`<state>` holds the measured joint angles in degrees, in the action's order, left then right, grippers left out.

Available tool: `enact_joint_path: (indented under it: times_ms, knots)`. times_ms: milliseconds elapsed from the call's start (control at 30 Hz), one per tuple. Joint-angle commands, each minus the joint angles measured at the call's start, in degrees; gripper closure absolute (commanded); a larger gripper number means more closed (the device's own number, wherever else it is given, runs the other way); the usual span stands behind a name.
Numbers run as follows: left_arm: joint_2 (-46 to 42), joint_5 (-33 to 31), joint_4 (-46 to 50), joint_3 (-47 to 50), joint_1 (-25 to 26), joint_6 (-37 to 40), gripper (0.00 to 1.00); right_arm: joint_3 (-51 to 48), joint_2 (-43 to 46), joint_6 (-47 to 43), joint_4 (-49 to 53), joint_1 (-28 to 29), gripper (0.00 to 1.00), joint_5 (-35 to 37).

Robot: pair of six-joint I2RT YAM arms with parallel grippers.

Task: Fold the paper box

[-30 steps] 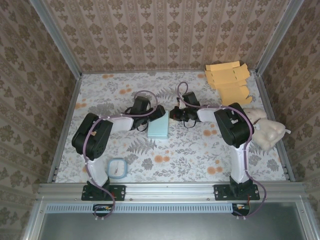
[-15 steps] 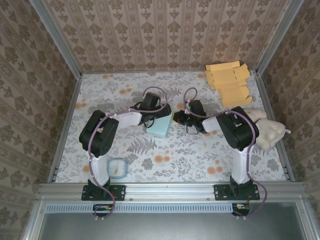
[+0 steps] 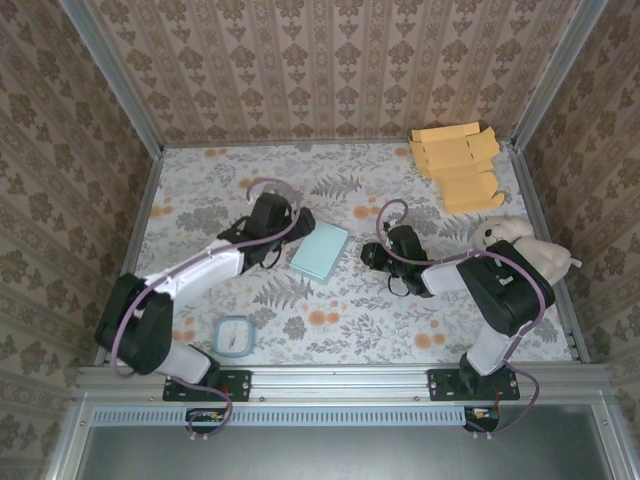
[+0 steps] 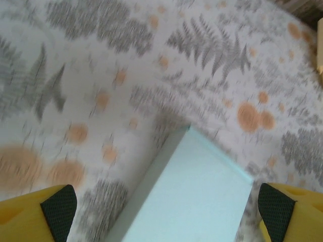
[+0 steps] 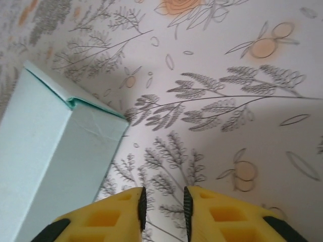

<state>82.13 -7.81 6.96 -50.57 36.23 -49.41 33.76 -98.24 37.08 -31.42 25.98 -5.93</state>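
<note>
**A:** Where was the box?

**B:** The box (image 3: 320,251) lay flat on the worktop (image 3: 400,320), just left of the middle of the overhead frame and turned at a slant. It was pale blue and looked closed up.

**A:** And the left hand?

**B:** The left hand (image 4: 166,212) was spread wide and gripped nothing. In its wrist view the fingertips (image 4: 56,206) sat in the two bottom corners of the frame. The box's end filled the lower middle between them. I could not tell whether either fingertip touched it.

**A:** The right hand?

**B:** The right hand (image 5: 164,201) sat at the bottom middle of its wrist view. Its fingers were parted by a narrow gap, with bare worktop showing through and nothing held. The box took up the left of that frame, one seamed corner towards the middle, apart from the fingers. From overhead, that hand was just right of the box, not touching it.

**A:** Anything else on the worktop?

**B:** A stack of yellow card (image 3: 455,165) lay in the upper right. A plush toy (image 3: 525,255) sat at the right, beside the right arm. A small blue-rimmed square (image 3: 236,337) lay at the lower left, near the left arm's base.
</note>
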Motion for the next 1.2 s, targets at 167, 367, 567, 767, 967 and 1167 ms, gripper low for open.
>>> enact_joint_path:
  times_ms: [167, 367, 567, 767, 967, 1167]
  knots:
    - [-7.9, -3.7, 2.3, 11.5, 8.5, -16.1, 0.03, 9.1, 0.7, -11.1, 8.4, -0.2, 0.47, 0.3]
    - [-7.2, -4.2, -3.0, 14.1, 11.4, -20.0, 0.03, 17.5, -4.3, -15.9, 12.0, -0.2, 0.47, -4.0]
    - [-1.5, -2.7, -6.4, 11.9, 11.6, -20.3, 0.04, 23.7, -9.0, -19.2, 15.7, -0.2, 0.46, -6.8]
    - [4.4, -1.6, -9.7, 8.8, 11.5, -20.1, 0.05, 26.3, -12.3, -20.3, 16.8, 0.0, 0.46, -10.9]
    - [8.5, -3.1, -11.1, 5.1, 9.0, -17.4, 0.06, 23.8, -12.2, -17.8, 14.4, 0.3, 0.51, -14.9]
    - [14.3, 3.0, -14.4, 0.7, 4.2, -13.5, 0.07, 18.4, -8.6, -12.3, 7.5, 0.4, 0.57, -18.1]
